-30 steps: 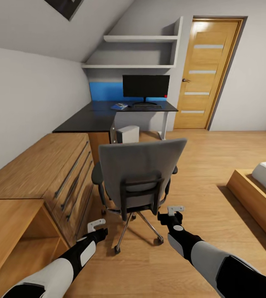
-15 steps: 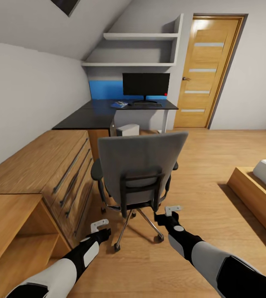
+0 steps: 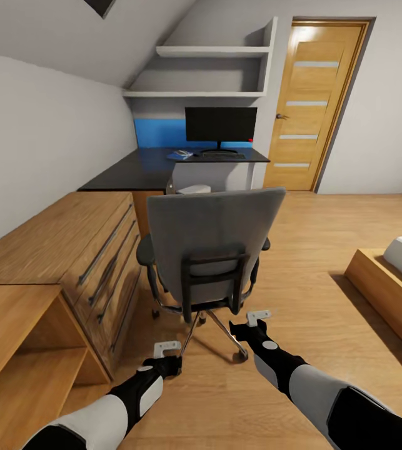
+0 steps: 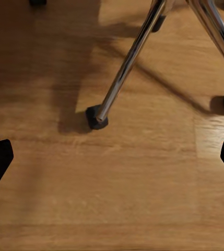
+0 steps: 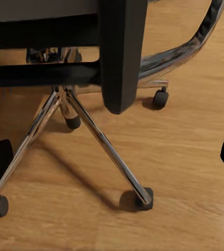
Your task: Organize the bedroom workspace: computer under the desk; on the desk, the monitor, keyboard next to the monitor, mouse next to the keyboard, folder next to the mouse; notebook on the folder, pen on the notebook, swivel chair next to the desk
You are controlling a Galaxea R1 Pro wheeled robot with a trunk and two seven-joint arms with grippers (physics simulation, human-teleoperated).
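The grey swivel chair [image 3: 216, 231] stands with its back to me, a short way from the black desk [image 3: 135, 175]. On the desk's far end stand the monitor [image 3: 221, 124] and the keyboard [image 3: 223, 156], with the blue folder [image 3: 177, 155] to their left and something small and pale on it. The computer [image 3: 194, 188] peeks out behind the chair's top edge. My left gripper [image 3: 166, 349] hangs open beside a chrome chair leg [image 4: 123, 73] and its caster [image 4: 96, 116]. My right gripper [image 3: 257, 319] is open above the chair base [image 5: 98, 138]. Mouse and pen are too small to tell.
A light wooden drawer chest [image 3: 69, 250] runs along the left wall, close to the chair. A wooden bed frame [image 3: 388, 290] stands at the right. A wooden door [image 3: 310, 103] is beside the desk, with shelves [image 3: 207, 72] above the desk.
The view has moved closer to the chair, which now looms larger and hides more of the computer. My left gripper has swung right, toward the chair's base.
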